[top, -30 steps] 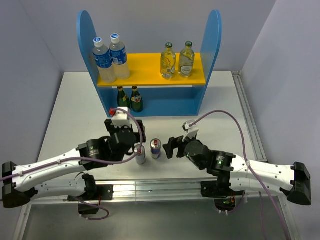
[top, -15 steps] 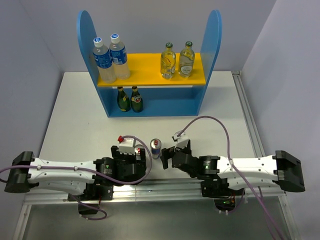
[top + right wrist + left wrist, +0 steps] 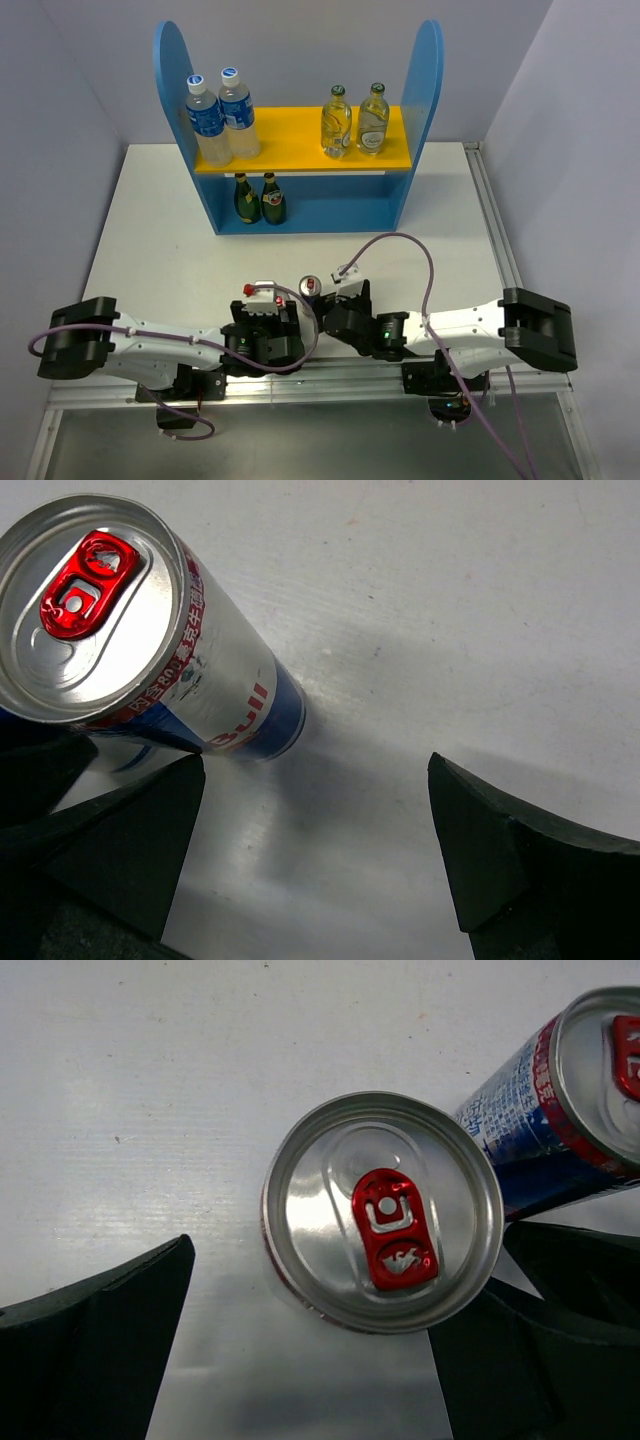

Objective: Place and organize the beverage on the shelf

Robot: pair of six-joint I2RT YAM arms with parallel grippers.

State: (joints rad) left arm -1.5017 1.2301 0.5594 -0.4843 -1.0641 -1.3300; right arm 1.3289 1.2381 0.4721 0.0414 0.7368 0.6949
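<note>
Matte white table [image 3: 150, 1080], shiny cylindrical can [image 3: 330, 1200]

White table [image 3: 150, 230], pale lilac walls [image 3: 90, 70]

The left end effector [image 3: 335, 1295] is tilted well off vertical, its jaws spread wide. One upright can [image 3: 383, 1224], silver-topped with a red pull tab [image 3: 393, 1228], stands between the dark fingers [image 3: 95, 1345]. The left finger is clear of it; contact on the right cannot be confirmed. A second can [image 3: 560, 1110], silver, blue and red, stands just beside it at upper right, partly cut off by the frame. Both rest on a white surface [image 3: 150, 1090].
</note>
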